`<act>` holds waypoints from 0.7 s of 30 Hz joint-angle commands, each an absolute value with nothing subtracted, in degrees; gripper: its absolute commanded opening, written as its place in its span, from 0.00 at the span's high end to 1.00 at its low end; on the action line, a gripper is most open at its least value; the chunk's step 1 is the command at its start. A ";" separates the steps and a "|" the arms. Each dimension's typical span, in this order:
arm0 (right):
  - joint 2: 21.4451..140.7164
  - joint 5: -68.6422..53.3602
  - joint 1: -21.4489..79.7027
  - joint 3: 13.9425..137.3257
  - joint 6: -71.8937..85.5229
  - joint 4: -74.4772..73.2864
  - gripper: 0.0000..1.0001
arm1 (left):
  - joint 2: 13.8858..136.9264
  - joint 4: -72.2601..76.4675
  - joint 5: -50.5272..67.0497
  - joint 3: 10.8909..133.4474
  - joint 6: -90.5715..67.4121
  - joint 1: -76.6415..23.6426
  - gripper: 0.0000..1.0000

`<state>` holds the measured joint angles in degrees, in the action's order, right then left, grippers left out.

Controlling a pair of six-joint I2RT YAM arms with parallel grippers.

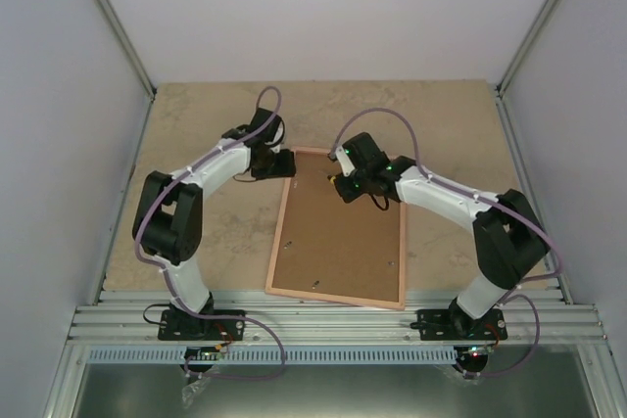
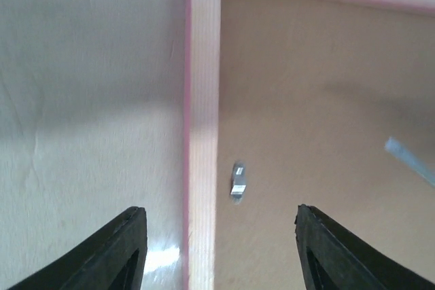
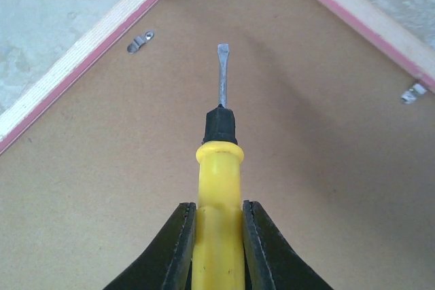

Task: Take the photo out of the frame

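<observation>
The frame (image 1: pixel 339 294) lies face down on the table, tan wood rails with pink edges around a brown backing board (image 1: pixel 338 237). The photo is hidden under the board. My left gripper (image 1: pixel 271 164) is open, its jaws straddling the frame's left rail (image 2: pixel 202 134) near the far left corner, close above a small metal clip (image 2: pixel 238 181). My right gripper (image 1: pixel 345 186) is shut on a yellow-handled flat screwdriver (image 3: pixel 219 188), its blade (image 3: pixel 221 83) pointing over the board toward the far left corner and the same clip (image 3: pixel 141 41).
Further metal clips sit on the board's edges, one at the right rail (image 3: pixel 413 92) and some near the front (image 1: pixel 315 284). Grey enclosure walls stand on three sides. An aluminium rail (image 1: pixel 333 325) carries the arm bases along the near edge.
</observation>
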<state>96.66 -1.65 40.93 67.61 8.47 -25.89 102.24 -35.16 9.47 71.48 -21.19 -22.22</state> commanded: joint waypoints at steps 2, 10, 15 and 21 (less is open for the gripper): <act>90.92 -0.53 40.14 61.44 10.65 -15.17 1.00 | 107.46 -37.03 5.81 79.90 -21.05 -21.97 0.36; 86.80 -1.40 39.51 55.09 12.24 -8.67 1.00 | 116.47 -39.10 4.78 87.98 -19.99 -21.97 0.36; 85.02 -1.85 39.46 52.80 12.83 -6.46 1.00 | 119.41 -39.50 5.81 90.61 -19.90 -21.97 0.40; 84.59 -1.84 39.29 52.40 12.70 -6.81 1.00 | 122.07 -39.42 7.62 92.20 -20.16 -21.97 0.53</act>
